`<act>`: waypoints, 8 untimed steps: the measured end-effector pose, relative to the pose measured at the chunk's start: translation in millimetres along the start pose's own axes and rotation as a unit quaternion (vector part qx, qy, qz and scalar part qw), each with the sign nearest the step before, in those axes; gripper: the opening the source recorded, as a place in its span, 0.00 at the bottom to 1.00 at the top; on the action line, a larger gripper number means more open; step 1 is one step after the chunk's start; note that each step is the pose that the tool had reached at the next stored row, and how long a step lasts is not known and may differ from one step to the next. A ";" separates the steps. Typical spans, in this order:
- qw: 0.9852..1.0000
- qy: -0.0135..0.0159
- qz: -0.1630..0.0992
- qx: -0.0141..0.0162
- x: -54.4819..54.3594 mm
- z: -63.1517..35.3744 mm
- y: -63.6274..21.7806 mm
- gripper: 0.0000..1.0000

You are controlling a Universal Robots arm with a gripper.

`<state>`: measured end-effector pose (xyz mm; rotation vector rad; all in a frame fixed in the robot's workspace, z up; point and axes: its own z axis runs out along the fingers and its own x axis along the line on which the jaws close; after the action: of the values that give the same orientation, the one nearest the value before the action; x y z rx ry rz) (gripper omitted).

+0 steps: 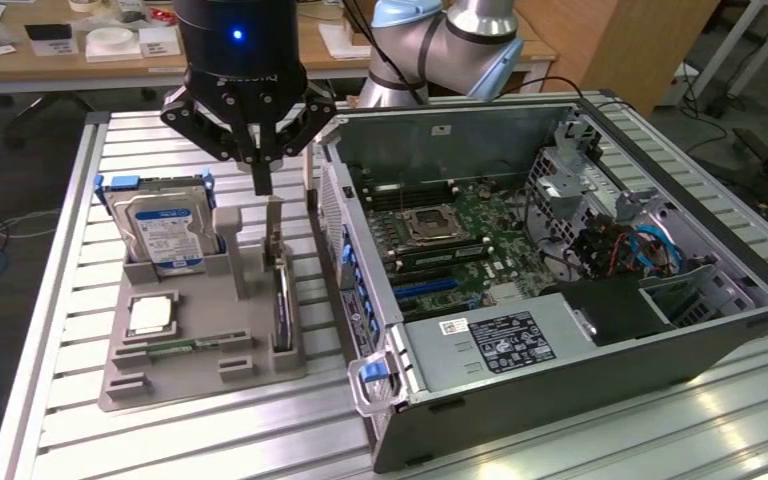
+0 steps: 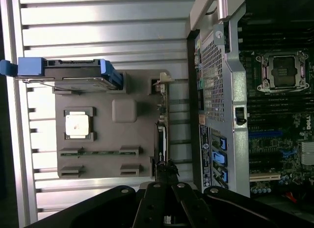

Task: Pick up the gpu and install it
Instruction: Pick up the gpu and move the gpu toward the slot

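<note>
Gripper is held clenched directly above the gpu, which is seated on edge in the tray.

A grey tray is placed on a slatted metal table, at the exterior view's left. At its far end a hard drive with a blue label is held upright. Nearer, a square chip is laid flat, and a memory stick is set just beside it. At the exterior view's right an open case is laid on its side. Inside it a board with a socket is seen, with a power supply at the near end.
</note>
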<state>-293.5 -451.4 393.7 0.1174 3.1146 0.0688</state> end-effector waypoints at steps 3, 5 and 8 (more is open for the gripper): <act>1.000 0.000 0.000 0.000 0.0 0.0 0.0 0.11; 1.000 0.000 0.000 0.000 0.0 0.0 0.0 0.11; 1.000 0.000 0.000 0.000 0.0 0.0 0.0 0.17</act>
<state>-293.5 -451.4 393.7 0.1174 3.1147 0.0687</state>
